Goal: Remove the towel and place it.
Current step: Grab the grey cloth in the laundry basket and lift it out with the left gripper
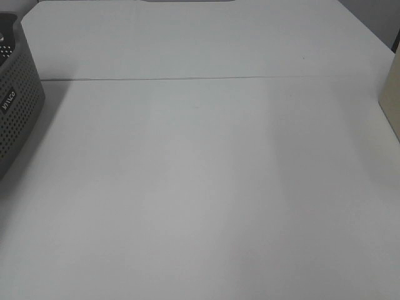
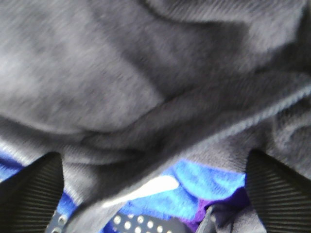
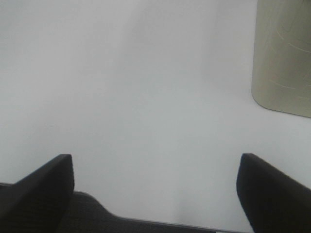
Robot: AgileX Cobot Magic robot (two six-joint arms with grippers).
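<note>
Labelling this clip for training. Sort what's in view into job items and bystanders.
Job:
dark towel
left gripper, open over it
table, likely where it goes

Lying about:
grey perforated basket
blue cloth showing beneath the towel
beige object at the table's right edge
right gripper, open over the table
</note>
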